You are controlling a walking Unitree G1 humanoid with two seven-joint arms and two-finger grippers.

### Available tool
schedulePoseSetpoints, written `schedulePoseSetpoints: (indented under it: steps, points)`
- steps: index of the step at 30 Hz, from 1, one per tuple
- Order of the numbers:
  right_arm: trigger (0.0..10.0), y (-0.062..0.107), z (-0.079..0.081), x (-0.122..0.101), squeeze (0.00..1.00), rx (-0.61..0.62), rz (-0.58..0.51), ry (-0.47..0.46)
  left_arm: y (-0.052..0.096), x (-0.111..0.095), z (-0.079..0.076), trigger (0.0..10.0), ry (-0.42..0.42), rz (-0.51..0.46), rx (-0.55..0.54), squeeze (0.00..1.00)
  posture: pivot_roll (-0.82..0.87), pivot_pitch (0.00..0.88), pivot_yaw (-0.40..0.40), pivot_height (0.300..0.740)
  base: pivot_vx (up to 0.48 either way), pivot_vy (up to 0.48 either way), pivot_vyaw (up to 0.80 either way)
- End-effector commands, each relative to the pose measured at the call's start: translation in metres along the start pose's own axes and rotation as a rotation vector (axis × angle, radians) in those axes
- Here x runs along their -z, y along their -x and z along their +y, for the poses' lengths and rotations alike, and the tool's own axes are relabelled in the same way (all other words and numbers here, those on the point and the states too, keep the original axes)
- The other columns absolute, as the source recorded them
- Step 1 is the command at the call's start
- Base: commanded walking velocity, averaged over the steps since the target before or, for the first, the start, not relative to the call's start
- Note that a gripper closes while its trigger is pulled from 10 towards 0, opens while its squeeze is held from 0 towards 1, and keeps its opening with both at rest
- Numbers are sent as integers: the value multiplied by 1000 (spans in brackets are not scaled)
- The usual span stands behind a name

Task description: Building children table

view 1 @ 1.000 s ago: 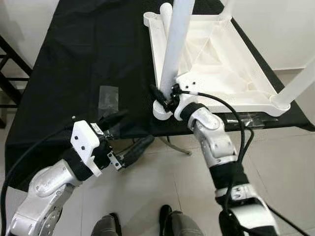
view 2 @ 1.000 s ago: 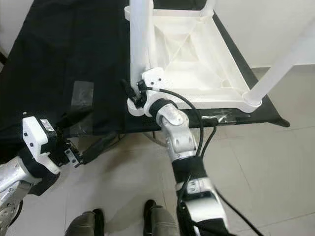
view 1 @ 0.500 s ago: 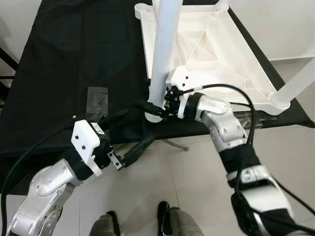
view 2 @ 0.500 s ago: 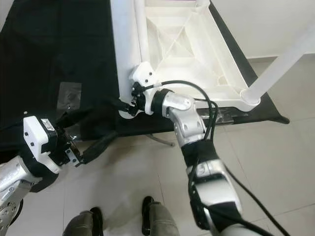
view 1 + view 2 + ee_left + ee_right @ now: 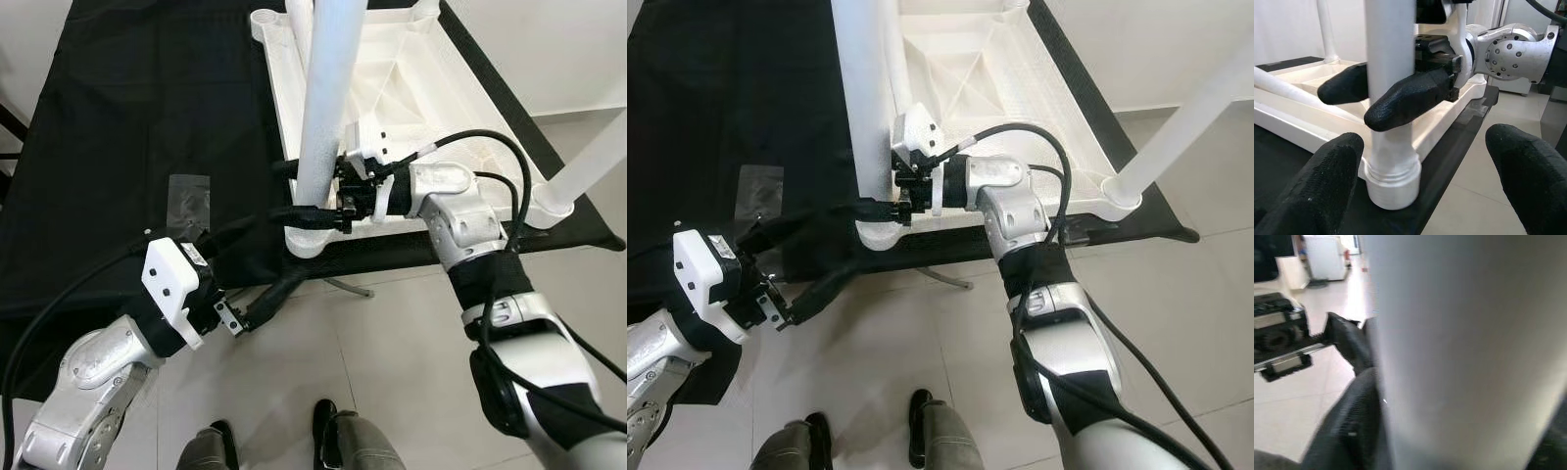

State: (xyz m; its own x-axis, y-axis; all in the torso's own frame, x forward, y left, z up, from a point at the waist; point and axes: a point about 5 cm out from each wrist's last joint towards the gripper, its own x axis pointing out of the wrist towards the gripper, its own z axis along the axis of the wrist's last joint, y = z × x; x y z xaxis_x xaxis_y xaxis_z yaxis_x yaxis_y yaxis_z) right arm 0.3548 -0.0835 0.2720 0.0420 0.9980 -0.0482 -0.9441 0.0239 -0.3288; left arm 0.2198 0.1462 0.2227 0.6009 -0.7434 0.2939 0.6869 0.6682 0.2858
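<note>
Your right gripper [image 5: 312, 196] has swung sideways, fingers clenched around the leg [image 5: 323, 127] (steadying it in its socket); left gripper [image 5: 257, 262] spread below.

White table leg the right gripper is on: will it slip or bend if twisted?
The leg looks like stiff, smooth plastic tubing, so it probably won't bend but may slip in the right gripper, whose jaws straddle it. Seated in the tabletop corner, it seems unlikely to tip.

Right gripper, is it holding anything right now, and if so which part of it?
The right gripper grips the white table leg low down, just above the corner socket, one finger on each side. The left gripper is open, holding nothing.
</note>
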Motion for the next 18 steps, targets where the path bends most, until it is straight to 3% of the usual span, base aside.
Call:
schedulePoseSetpoints:
  steps: [1, 7, 11, 13, 14, 16, 17, 18]
  points:
    - [0, -5, 6, 3, 0, -78, -11, -5, 2, 3, -2, 10000, 2, 12, 2, 0, 55, 266, -98, 740, 0, 0, 0]
    - [0, 0, 7, 7, 0, -44, -27, -15, 2, 3, -2, 10000, 5, 13, 3, 0, 53, 270, -97, 740, 0, 0, 0]
    - [0, 6, 6, 17, 0, 83, -23, -25, 3, 4, -3, 10000, 8, 16, 2, 0, 47, 276, -100, 740, 0, 0, 0]
    - [0, 8, 8, 28, 0, 234, -4, -46, 4, 4, -3, 10000, 10, 18, 2, 0, 45, 278, -100, 740, 0, 0, 0]
    - [0, 8, 8, 28, 0, 234, -4, -46, 4, 4, -3, 10000, 10, 18, 2, 0, 45, 278, -100, 740, 0, 0, 0]
    - [0, 8, 18, 63, 0, 834, 70, -133, 4, 4, -3, 10000, 13, 19, 4, 0, 39, 281, -97, 740, 0, 0, 0]
    - [0, 12, 25, 73, 0, 1018, 108, -173, 4, 3, -3, 10000, 14, 19, 5, 0, 37, 294, -92, 740, 0, 0, 0]
    - [0, 12, 25, 73, 0, 1018, 108, -173, 4, 3, -3, 10000, 14, 19, 5, 0, 37, 294, -92, 740, 0, 0, 0]
